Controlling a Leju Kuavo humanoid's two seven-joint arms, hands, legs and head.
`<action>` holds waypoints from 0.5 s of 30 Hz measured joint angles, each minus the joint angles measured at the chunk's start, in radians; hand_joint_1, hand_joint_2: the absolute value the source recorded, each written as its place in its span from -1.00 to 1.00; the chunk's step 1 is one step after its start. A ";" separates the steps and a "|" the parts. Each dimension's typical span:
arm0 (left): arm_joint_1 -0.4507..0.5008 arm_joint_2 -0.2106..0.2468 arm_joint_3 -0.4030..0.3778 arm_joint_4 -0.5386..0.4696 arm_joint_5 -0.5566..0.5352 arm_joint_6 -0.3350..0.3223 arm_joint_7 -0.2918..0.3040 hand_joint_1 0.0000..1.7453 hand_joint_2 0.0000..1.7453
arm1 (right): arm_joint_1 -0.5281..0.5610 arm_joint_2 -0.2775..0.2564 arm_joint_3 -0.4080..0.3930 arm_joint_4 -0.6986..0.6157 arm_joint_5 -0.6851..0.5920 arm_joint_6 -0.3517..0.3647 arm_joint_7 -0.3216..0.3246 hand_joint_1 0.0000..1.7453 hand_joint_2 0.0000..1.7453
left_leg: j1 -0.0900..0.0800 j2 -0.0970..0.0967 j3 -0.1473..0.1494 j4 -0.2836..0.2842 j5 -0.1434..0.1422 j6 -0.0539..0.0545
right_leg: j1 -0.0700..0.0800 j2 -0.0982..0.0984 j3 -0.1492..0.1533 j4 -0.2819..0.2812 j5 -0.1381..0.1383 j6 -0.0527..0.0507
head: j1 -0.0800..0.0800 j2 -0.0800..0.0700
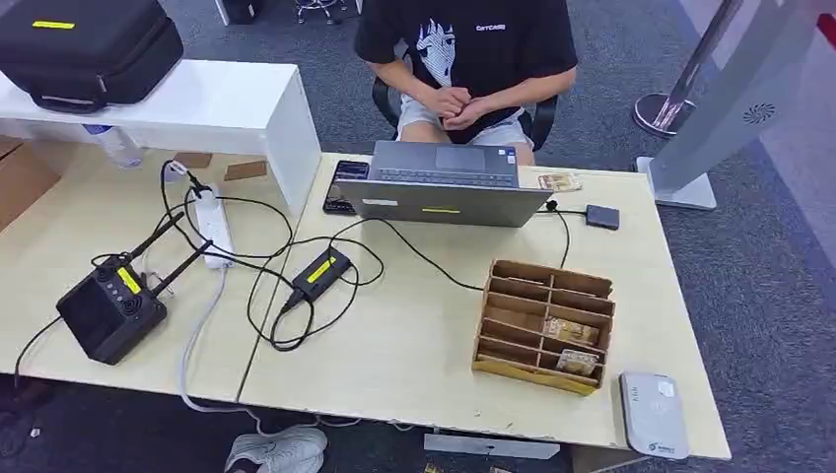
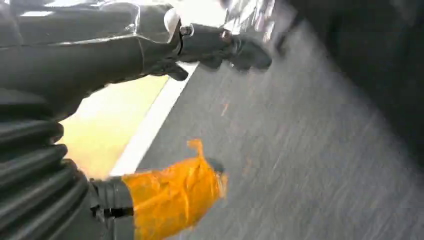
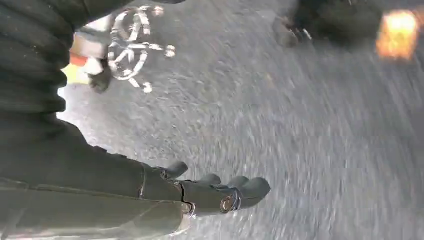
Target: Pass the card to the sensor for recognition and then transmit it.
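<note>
A wooden slotted organizer stands on the light table, right of the middle. Cards lie in its near right slots. The white card sensor rests flat at the table's near right corner. One more card lies by the laptop's right end. In the left wrist view my left hand hangs over grey floor, fingers stretched out and holding nothing, its thumb wrapped in orange tape. My right hand also hangs over the floor with fingers out and nothing in them. Both wrist views are blurred.
A person sits behind an open grey laptop at the far edge. A phone, power strip, black adapter, looping cables and a black device crowd the left half. A white shelf carries a black case.
</note>
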 joint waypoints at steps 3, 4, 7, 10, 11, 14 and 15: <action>-0.008 -0.034 0.086 -0.085 -0.034 0.008 -0.010 -1.00 1.00 | 0.003 -0.001 -0.025 0.000 -0.012 -0.005 -0.008 -1.00 1.00 | -0.001 0.002 0.000 0.000 0.000 0.000 | 0.000 0.001 0.002 0.000 0.000 0.000 | 0.000 0.000; -0.009 -0.043 0.103 -0.104 -0.035 0.008 -0.011 -1.00 1.00 | 0.005 -0.001 -0.029 0.000 -0.012 -0.006 -0.008 -1.00 1.00 | -0.001 0.002 0.000 0.000 0.000 0.000 | -0.001 0.001 0.001 0.000 0.000 0.000 | -0.001 0.000; -0.009 -0.065 0.145 -0.141 -0.063 0.008 -0.012 -1.00 1.00 | 0.009 0.002 -0.039 0.000 -0.002 0.009 -0.012 -1.00 1.00 | -0.001 0.001 0.000 0.000 0.000 0.001 | -0.001 0.000 0.000 0.000 0.000 0.000 | -0.001 0.000; -0.014 -0.043 0.159 -0.078 -0.135 -0.041 0.013 -1.00 1.00 | 0.010 0.007 -0.027 0.000 0.068 0.138 -0.010 -1.00 1.00 | -0.001 0.001 0.000 0.000 0.000 0.000 | 0.000 0.000 0.001 0.000 0.000 0.000 | -0.001 0.000; -0.016 -0.024 0.159 -0.039 -0.156 -0.114 0.031 -1.00 1.00 | 0.010 0.007 -0.018 0.001 0.085 0.178 -0.010 -1.00 1.00 | -0.001 0.001 0.000 0.000 0.000 0.000 | 0.000 0.000 0.001 0.000 0.000 0.000 | 0.000 0.000; -0.016 0.013 0.151 0.016 -0.186 -0.294 0.066 -1.00 1.00 | 0.009 0.007 -0.001 0.001 0.104 0.199 -0.021 -1.00 1.00 | 0.000 0.002 0.000 0.000 0.000 0.000 | 0.001 0.001 0.001 0.001 0.000 0.000 | -0.001 0.000; -0.016 0.021 0.149 0.032 -0.188 -0.306 0.069 -1.00 1.00 | 0.008 0.008 0.004 0.000 0.106 0.199 -0.022 -1.00 1.00 | 0.000 0.002 0.000 0.000 0.000 0.000 | 0.001 0.001 0.001 0.001 0.000 0.000 | 0.000 0.000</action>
